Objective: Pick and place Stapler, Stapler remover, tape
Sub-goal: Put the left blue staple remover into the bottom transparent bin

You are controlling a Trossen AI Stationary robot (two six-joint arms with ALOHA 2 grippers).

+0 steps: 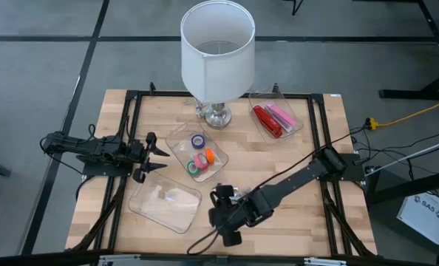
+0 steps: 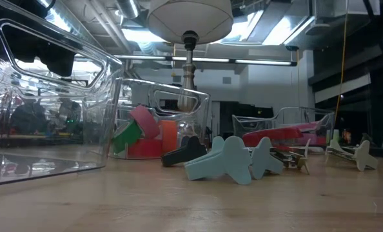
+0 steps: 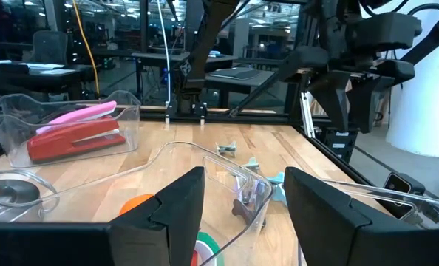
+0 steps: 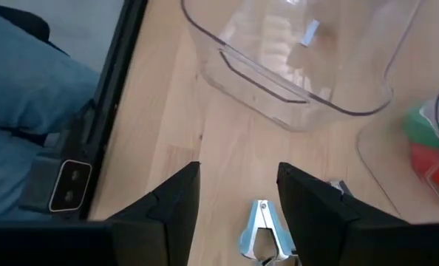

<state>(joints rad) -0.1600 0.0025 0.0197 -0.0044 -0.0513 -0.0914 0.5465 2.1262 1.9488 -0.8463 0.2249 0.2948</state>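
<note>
A red stapler [image 1: 266, 120] and a pink one [image 1: 281, 114] lie in a clear tray [image 1: 293, 127] at the far right. Several tape rolls [image 1: 199, 155] sit in a clear tray [image 1: 177, 140] at the centre. Teal and dark staple removers [image 2: 227, 161] lie on the wood near the centre. One metal-jawed staple remover [image 4: 262, 229] shows on the table below the gap of my right gripper [image 4: 238, 177], which hangs open above it, slanting down. My left gripper [image 3: 242, 199] waits open and level at the table's left, beside the tape tray.
An empty clear tray [image 1: 166, 201] lies near the left front, just ahead of my right gripper. A white-shaded lamp [image 1: 217, 52] stands at the far middle on a metal foot [image 1: 217, 116]. A black frame [image 1: 131, 133] borders the tabletop.
</note>
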